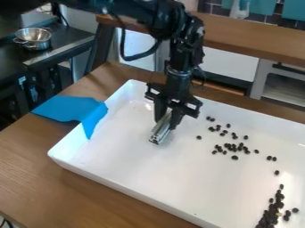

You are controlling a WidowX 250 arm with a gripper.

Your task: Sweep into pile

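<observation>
Hangs over the tray (131, 160) toward its far left corner, nearer to the far edge than to the near one: the gripper (166, 122), with fingers closed on the bar (159, 132). Slants down from between those fingers toward the near edge, leaning a little left in the view, with its free end low over the tray's floor; touching it or just above, cannot tell.

Outward to the right of the bar, first meets a stray bean (198, 137). Farther right, along the far edge's side, spreads into the loose beans (235, 157), some touching, others apart. Beyond these, right and down in the view, thickens into the heap (273, 207), with single beans strung between. On the opposite side of the bar, over the tray's left edge, droops as a cloth (68, 108).

Turns, by the look of it, on the bar's long axis: lying across the line to the loose beans rather than along it, and so offering them a long side. Best to set that side low on the floor, then push right and slightly down in the view, driving the patch toward the heap. Could lose beans around the free end or under a raised edge.
</observation>
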